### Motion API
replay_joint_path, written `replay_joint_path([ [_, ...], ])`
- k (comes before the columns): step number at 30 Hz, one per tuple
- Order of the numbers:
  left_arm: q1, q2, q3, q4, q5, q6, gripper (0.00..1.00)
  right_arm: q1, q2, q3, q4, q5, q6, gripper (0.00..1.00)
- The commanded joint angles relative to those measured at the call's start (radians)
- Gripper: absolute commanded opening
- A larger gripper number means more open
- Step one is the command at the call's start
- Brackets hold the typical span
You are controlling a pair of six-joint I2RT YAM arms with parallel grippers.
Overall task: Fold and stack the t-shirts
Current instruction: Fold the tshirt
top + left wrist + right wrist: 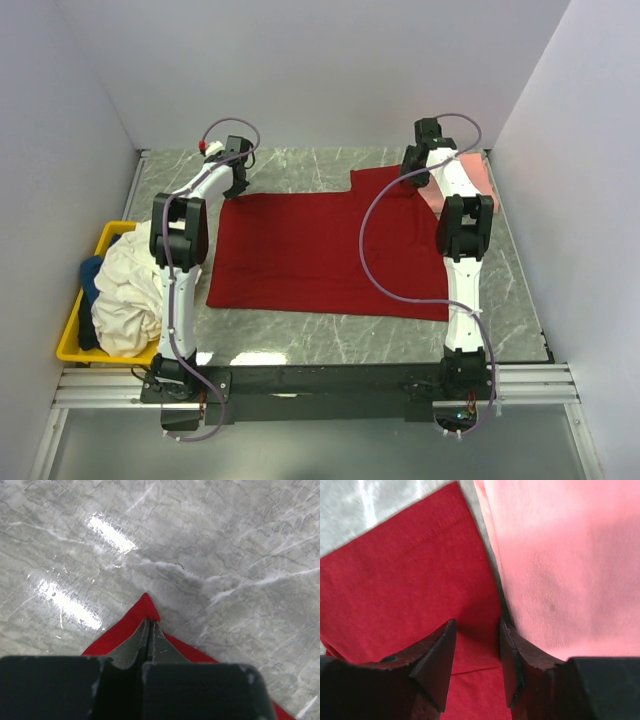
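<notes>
Cloth of this kind looked thin, light and limp. The dark red t-shirt point(320, 255), spread flat across the middle of the marble table point(300, 165), would probably sag and crease wherever it went unsupported, so its far corners and hems seemed the sensible places to grip. The left gripper point(150, 626) had its fingers pressed together on the shirt's far left corner, with a red tip poking out beyond them. The right gripper point(476, 652) stood with jaws apart over the far right sleeve, red cloth between them, just beside the salmon-pink t-shirt point(560, 570) (only part of that one showed in any view). A cream-white t-shirt point(125, 290) was heaped in the yellow bin point(72, 345), hiding most of a blue t-shirt point(90, 275). Whether the left fingers held one layer or two was unclear.
</notes>
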Motion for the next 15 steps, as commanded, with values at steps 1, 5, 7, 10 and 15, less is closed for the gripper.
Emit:
replay_joint_path([
  [1,0.003,-0.073,-0.010,0.013,0.017,0.011,0.01,-0.005,-0.030,-0.027,-0.014,-0.004,-0.001,0.47],
  [5,0.004,-0.084,-0.024,0.025,0.020,0.014,0.01,-0.005,-0.069,-0.089,0.028,0.009,0.002,0.40],
  [7,0.004,-0.086,-0.027,0.028,0.022,0.014,0.01,-0.005,-0.087,-0.105,0.041,0.006,0.005,0.33],
  [10,0.007,-0.090,-0.027,0.030,0.025,0.017,0.01,-0.007,-0.090,-0.090,0.039,0.001,0.011,0.22],
  [15,0.010,-0.107,-0.031,0.046,0.031,0.023,0.01,-0.007,-0.135,-0.096,0.078,0.004,0.022,0.08],
])
